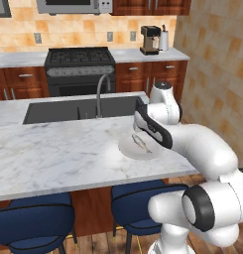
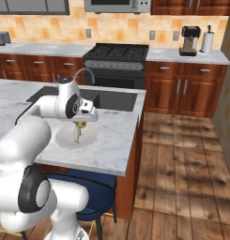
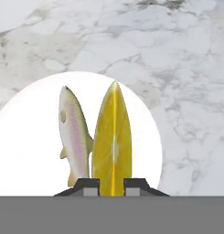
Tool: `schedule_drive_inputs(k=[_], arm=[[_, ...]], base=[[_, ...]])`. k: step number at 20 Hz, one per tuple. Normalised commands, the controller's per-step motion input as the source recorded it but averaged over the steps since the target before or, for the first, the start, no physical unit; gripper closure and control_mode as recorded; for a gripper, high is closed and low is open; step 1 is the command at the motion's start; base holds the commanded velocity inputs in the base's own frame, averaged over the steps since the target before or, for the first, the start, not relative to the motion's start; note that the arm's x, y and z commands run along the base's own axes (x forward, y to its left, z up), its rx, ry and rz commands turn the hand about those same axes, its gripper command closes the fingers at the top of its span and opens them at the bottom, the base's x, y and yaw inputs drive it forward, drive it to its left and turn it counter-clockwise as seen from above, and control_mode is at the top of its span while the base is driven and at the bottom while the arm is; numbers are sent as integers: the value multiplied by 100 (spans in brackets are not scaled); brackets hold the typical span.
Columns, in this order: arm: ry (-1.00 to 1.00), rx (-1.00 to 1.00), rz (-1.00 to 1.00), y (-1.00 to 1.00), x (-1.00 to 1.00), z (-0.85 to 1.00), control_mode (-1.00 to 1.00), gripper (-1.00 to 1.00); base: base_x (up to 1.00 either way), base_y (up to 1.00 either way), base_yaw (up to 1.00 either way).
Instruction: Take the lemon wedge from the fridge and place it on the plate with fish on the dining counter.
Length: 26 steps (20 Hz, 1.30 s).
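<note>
My gripper is shut on the lemon wedge, a yellow pointed slice that stands between the two dark fingertips in the hand view. Right beneath it lies the white plate with the fish on it, the wedge hanging just beside the fish. In the right base view the gripper hovers a little above the plate and the fish on the dining counter, the lemon wedge a yellow speck at its tip. In the left base view the forearm partly covers the plate and fish.
The dark sunken sink and curved faucet lie behind the plate. Navy stools stand under the counter's near edge. The counter's end drops to wooden floor on the right. A black stove and a coffee machine are at the back wall.
</note>
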Motion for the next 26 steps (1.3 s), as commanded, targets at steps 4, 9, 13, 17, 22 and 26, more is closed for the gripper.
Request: schedule_drive_inputs(k=[4, 9, 13, 17, 22, 26], arm=[[5, 0, 3, 0, 21, -64, -100, 100], [2, 0, 1, 0, 29, -51, -100, 100], [0, 0, 2, 0, 7, -31, -100, 100], [0, 0, 0, 0, 0, -17, -100, 100], [0, 0, 0, 0, 1, 0, -100, -100], [0, 0, 0, 0, 0, 20, -100, -100]], base=[[0, 0, 0], [0, 0, 0], [0, 0, 0], [0, 0, 0], [0, 0, 0], [0, 0, 0]])
